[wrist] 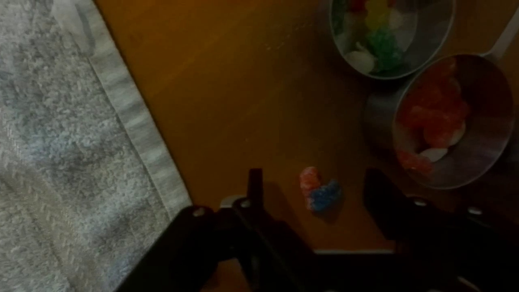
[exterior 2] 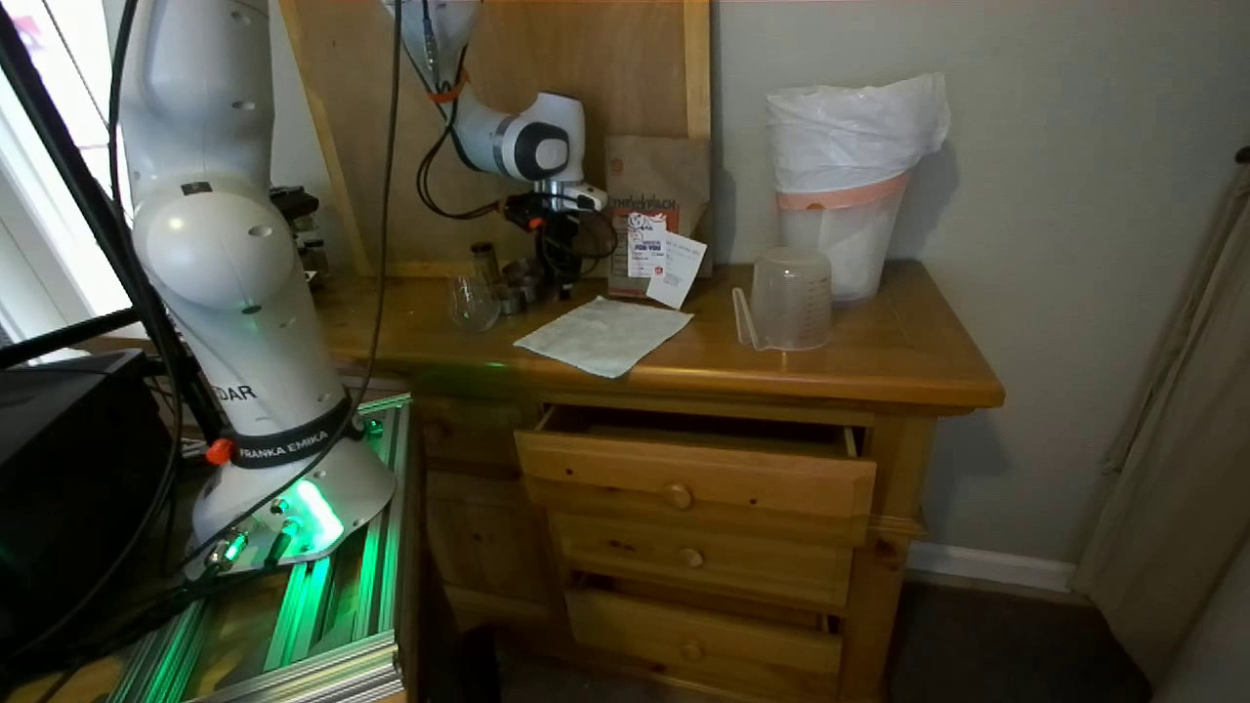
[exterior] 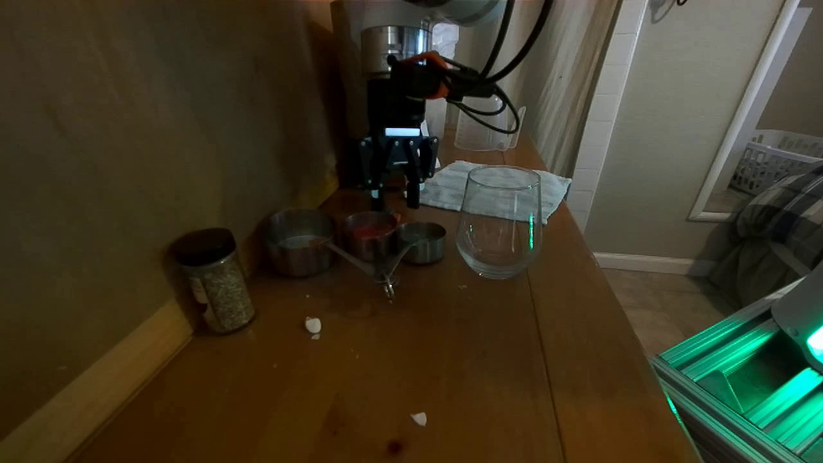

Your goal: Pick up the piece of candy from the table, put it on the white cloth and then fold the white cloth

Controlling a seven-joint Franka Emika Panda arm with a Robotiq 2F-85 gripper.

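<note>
Wrist view. Gripper [wrist: 314, 180], mine: fingers spread, nothing held. Candy [wrist: 318, 194], one, red and blue: on the table [wrist: 231, 93] between my fingers, apparently touching neither. Risk: closing too high, pinching air or flicking it off. Risk: sideways drift into the metal cup [wrist: 490, 121] beside one finger. White cloth [wrist: 81, 129], flat, near the other finger: could ruck.

In an exterior view. Glass [exterior: 498, 247], near the cloth: a wide swing could topple it. Pose: upright, fingers pointing down.

In an exterior view. My arm [exterior 2: 480, 125]: reaching over, bent down near the paper bag [exterior 2: 654, 176].
</note>
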